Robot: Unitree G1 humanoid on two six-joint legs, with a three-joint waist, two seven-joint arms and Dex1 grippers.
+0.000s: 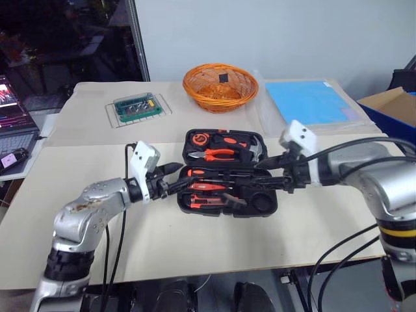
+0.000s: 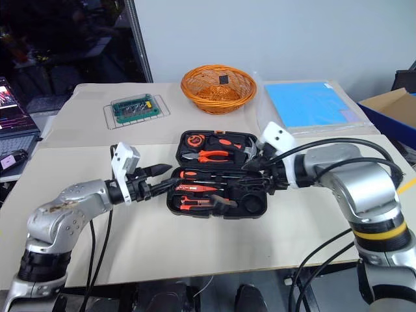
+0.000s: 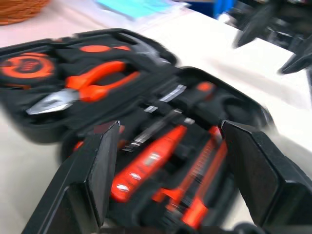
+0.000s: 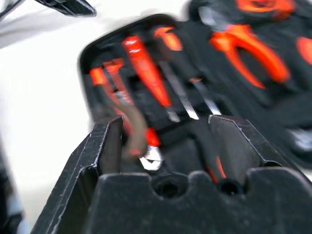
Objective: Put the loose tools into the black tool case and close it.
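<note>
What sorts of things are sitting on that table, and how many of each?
Black tool case, open: 1
Orange wicker basket: 1
Small green bit box: 1
Blue sheet: 1
Total: 4

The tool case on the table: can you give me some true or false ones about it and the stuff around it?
1. The black tool case is lying open. True.
2. The orange-handled pliers are in the half of the case nearer the robot. False: they sit in the far half, toward the basket.
3. The orange wicker basket stands beyond the case. True.
4. The left gripper is clamped on a screwdriver. False: its fingers are open and hold nothing, at the case's left edge.
5. The green bit box is inside the case. False: it rests apart on the table, to the robot's far left.
6. The right gripper is open over the case. True.
</note>
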